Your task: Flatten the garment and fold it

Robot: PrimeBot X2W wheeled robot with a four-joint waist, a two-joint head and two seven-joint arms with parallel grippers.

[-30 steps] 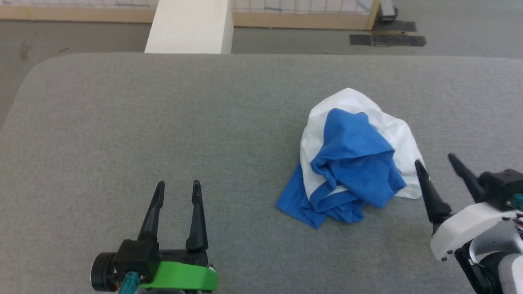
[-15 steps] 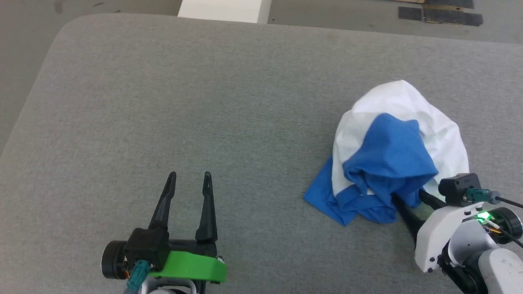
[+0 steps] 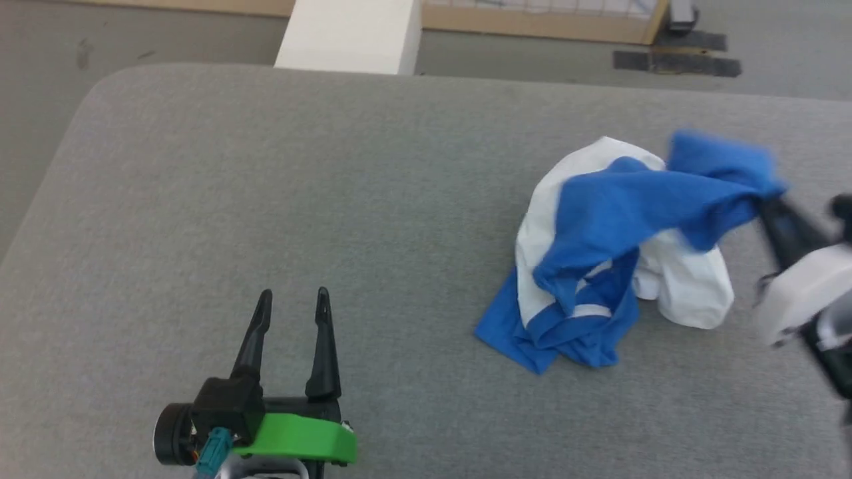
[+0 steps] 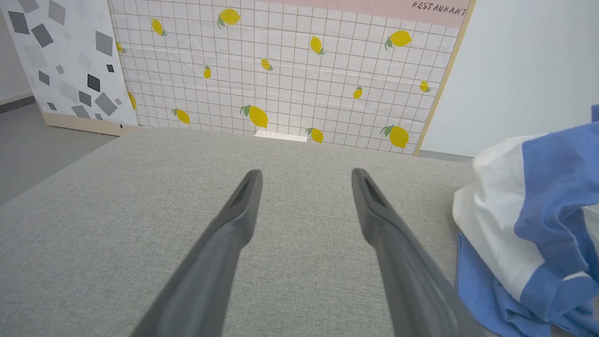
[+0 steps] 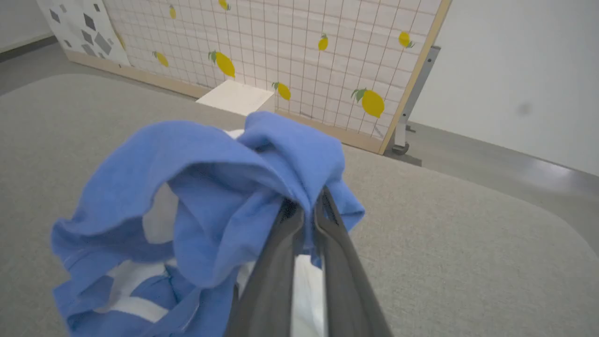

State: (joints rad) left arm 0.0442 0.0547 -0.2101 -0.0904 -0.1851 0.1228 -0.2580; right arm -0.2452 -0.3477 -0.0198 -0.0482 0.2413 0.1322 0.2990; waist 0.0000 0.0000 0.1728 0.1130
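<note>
**Shirt (image 3: 619,219) pinched at a blue fold, flattening just begun**

The shirt sits in a crumpled heap on the right half of the grey table (image 3: 266,166), white body and blue sleeves tangled together. The right gripper (image 5: 304,208) is above the table's right side. Its two fingers are clamped tight on a fold of blue cloth, which it holds raised off the table and drawn out to the right. The rest of the heap rests on the table. The left gripper (image 3: 293,296) hovers near the table's near edge on the left half, fingers spread wide and holding nothing.

The step in hand looks like opening up the heap, the first part of flattening. The next move probably calls for the right gripper to lay the blue fold back over the heap and open. The thin fabric may slip or drag the whole heap along.
</note>
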